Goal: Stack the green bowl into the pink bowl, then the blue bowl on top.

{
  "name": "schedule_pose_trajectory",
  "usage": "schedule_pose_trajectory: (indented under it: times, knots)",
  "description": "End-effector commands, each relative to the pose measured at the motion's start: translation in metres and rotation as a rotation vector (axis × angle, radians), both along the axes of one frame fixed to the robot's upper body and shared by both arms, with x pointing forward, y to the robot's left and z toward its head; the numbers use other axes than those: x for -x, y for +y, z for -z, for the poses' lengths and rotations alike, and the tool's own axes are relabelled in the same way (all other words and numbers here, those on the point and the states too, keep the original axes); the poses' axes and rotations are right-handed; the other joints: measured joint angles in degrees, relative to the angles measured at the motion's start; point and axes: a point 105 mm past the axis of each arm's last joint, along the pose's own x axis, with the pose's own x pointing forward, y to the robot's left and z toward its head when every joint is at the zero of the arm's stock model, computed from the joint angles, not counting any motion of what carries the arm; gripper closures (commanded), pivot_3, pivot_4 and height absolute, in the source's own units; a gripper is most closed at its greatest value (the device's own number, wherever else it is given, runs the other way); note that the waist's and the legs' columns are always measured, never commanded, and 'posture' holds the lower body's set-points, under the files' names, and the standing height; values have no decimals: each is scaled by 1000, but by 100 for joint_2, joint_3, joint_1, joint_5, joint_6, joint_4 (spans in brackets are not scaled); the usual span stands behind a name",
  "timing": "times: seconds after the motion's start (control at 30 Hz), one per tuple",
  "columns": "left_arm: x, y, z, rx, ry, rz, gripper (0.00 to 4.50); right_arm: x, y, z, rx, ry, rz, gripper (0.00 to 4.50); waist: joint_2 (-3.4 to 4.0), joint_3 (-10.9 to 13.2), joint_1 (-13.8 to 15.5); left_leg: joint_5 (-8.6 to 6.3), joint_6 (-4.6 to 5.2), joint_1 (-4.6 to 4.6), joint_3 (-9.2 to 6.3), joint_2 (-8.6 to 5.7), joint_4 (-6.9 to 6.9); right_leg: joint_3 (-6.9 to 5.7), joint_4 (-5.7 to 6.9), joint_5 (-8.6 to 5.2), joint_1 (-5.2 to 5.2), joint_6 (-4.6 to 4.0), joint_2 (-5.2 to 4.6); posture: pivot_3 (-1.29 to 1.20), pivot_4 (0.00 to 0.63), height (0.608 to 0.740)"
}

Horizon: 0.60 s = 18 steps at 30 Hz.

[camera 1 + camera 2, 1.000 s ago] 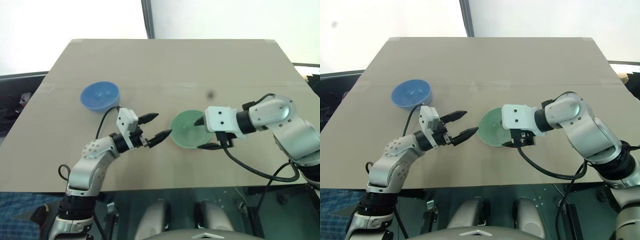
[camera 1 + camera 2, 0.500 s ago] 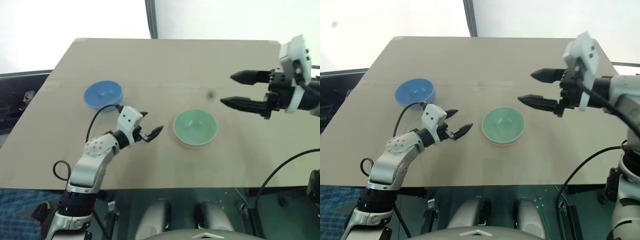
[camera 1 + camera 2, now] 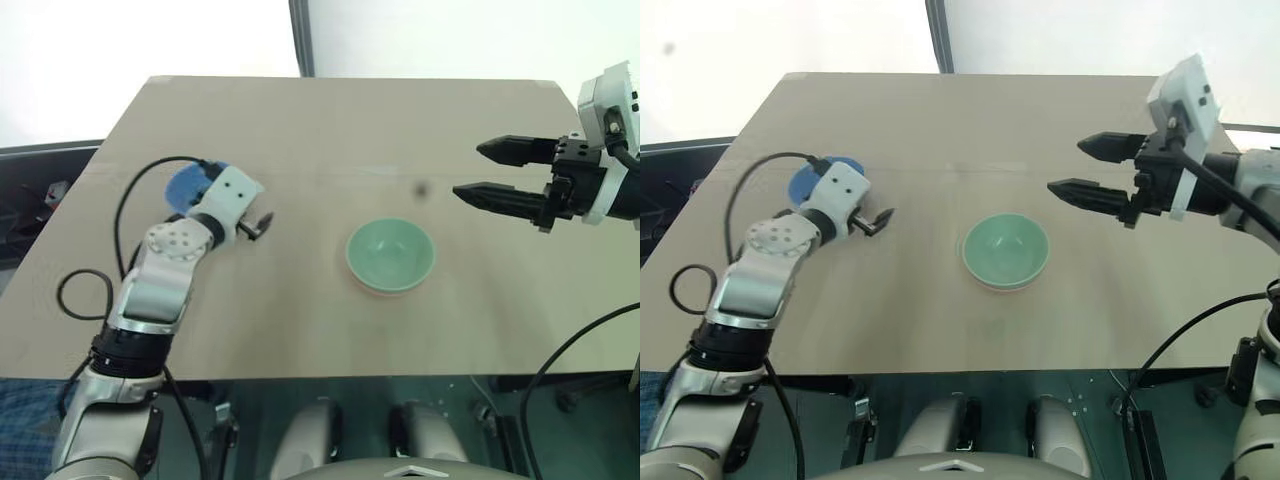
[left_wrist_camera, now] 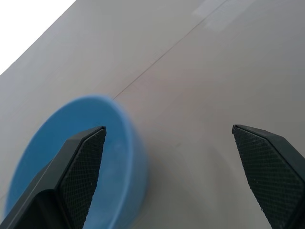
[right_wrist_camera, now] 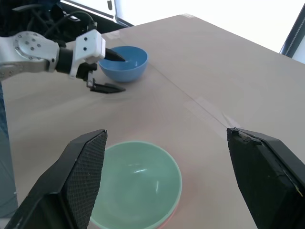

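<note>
- On the tan table [image 3: 330, 130], the green bowl [image 3: 390, 255] already sits nested inside the pink bowl [image 3: 385, 289], of which just a thin salmon rim peeks out beneath it; both look empty.
- Off to the robot's left, well apart from that pair, the blue bowl [image 5: 125, 62] stands upright and empty.
- Judging by its look, the blue bowl is light, stiff, smooth plastic, likely slippery, so pinching its rim wall seems the best hold.
- Beside it, the left gripper [image 5: 110, 72] has its fingers spread wide, one finger [image 4: 81, 167] over the bowl's rim, holding nothing.
- Above the table's right side, the right gripper [image 3: 505, 175] hangs with fingers wide apart and empty.
</note>
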Motion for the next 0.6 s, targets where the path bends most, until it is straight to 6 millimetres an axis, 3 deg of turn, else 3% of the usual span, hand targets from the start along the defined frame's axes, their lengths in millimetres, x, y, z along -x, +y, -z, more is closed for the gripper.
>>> schedule_pose_trajectory:
  times: [0.03,0.27,0.3,0.33,0.37,0.4,0.47,0.53,0.6]
  knots:
    - [-1,28,-13,-56,-36,-95,0,0,-3,-5,5,-38,7,296,-1,0,12,0,0,-1,-1,0,0,0,0,0,0,0,0,0,150,740]
    - [2,55,19,-66,109,-136,0,-1,-7,-2,6,-40,20,296,-1,0,2,0,0,-1,0,1,0,0,0,0,0,0,-1,0,150,740]
    - [2,56,23,-63,128,-126,504,-1,-8,-1,6,-39,25,223,-1,0,1,0,0,-1,0,1,0,0,0,0,0,0,-1,0,150,740]
    - [1,57,25,-59,135,-125,530,-1,-9,-1,6,-39,28,223,-2,-1,8,0,0,-1,0,1,0,0,0,0,0,0,-1,0,150,740]
    - [-2,58,24,-56,132,-126,1185,-1,-10,0,5,-38,31,223,-4,-2,15,0,0,-1,-1,1,0,0,0,0,0,0,-1,0,150,740]
    - [-5,59,23,-55,127,-126,1404,-1,-10,1,5,-38,32,223,-4,-2,14,0,0,-1,-1,1,0,0,0,0,0,0,-3,0,150,740]
    - [-9,60,20,-61,117,-114,2446,-1,-10,2,3,-38,30,223,-4,-2,4,0,0,-1,0,1,2,0,1,0,0,0,-4,0,150,740]
    - [-13,56,19,-63,115,-89,3189,-1,-9,3,4,-37,29,223,-4,-2,3,0,0,-1,0,1,2,0,2,0,0,0,-4,0,150,740]
    - [-16,51,18,-62,112,-56,3668,-1,-9,4,5,-36,30,223,-5,-2,1,0,0,-1,-1,1,2,0,2,0,0,0,-3,0,150,740]
